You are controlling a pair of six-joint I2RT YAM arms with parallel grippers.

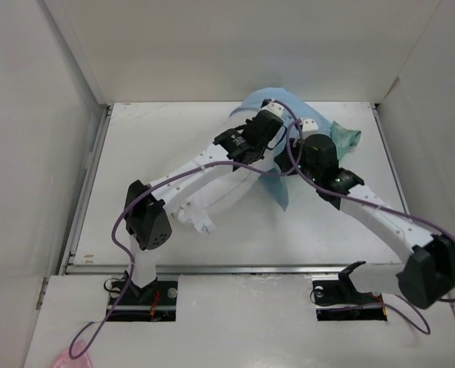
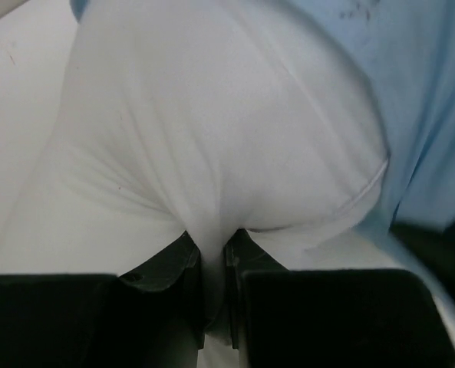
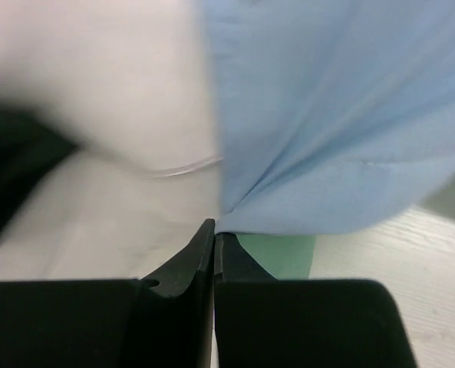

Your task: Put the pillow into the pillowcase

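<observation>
The left tool (image 2: 209, 284) pinches a fold of the pillow (image 2: 212, 138), mid-table (image 1: 288, 238), apparently to feed it forward, while the right tool (image 3: 214, 253), closed on the pillowcase (image 3: 327, 115) hem, likely keeps its mouth presented.

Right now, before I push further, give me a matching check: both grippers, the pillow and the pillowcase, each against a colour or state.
1. left gripper
2. right gripper
3. pillow
4. pillowcase

A. light blue, green showing beneath
B. shut on white fabric
C. plump, white
D. shut on blue cloth

Pairs: 1-B, 2-D, 3-C, 4-A
</observation>
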